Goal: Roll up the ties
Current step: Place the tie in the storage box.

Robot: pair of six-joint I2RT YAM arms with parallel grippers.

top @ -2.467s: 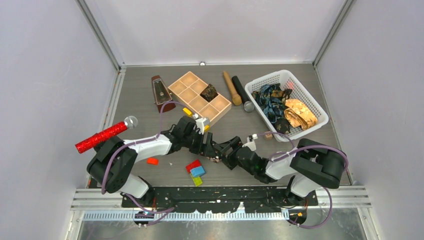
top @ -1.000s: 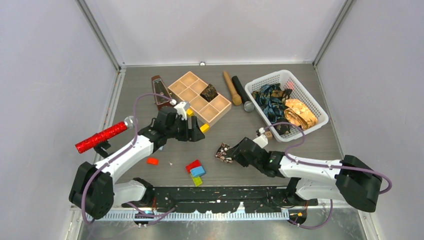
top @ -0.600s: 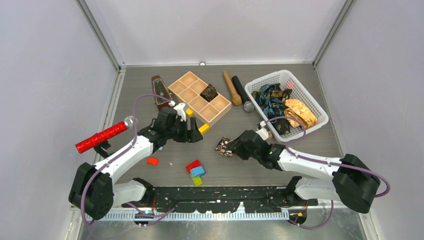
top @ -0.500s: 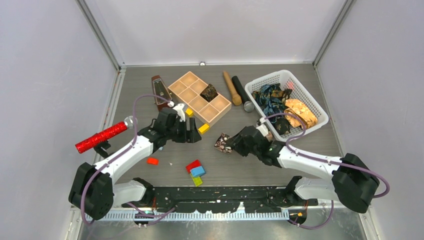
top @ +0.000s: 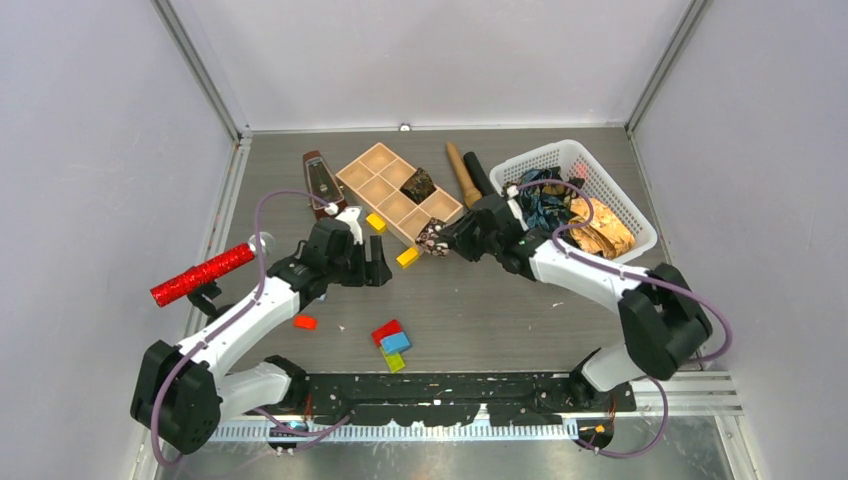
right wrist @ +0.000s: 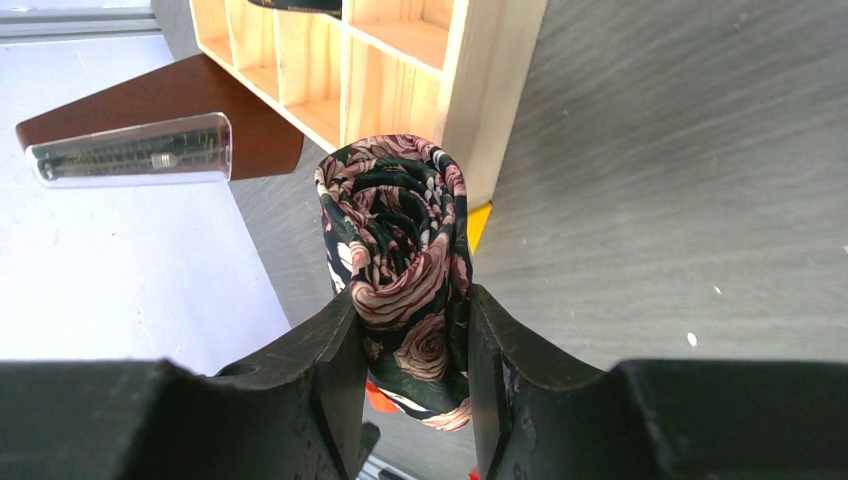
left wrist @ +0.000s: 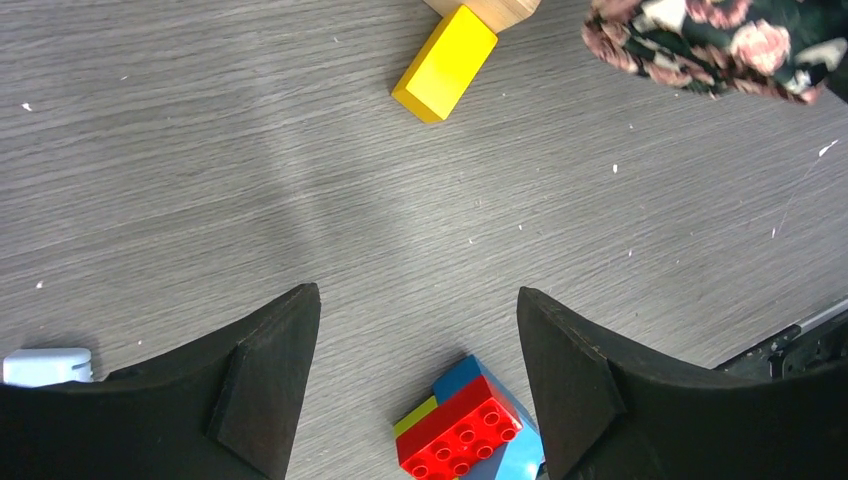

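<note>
- Right gripper: jaws clamped on the rolled black necktie with pink roses, roll axis running along the fingers.
- Pale wooden compartment tray: just beyond the roll (near corner closest).
- Left gripper: jaws apart, empty, farther off.

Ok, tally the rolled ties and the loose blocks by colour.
Rolled ties: 2
Yellow blocks: 2
Red brick: 1
Blue brick: 1
Yellow-green brick: 1
Orange-red piece: 1
Total: 8
</note>
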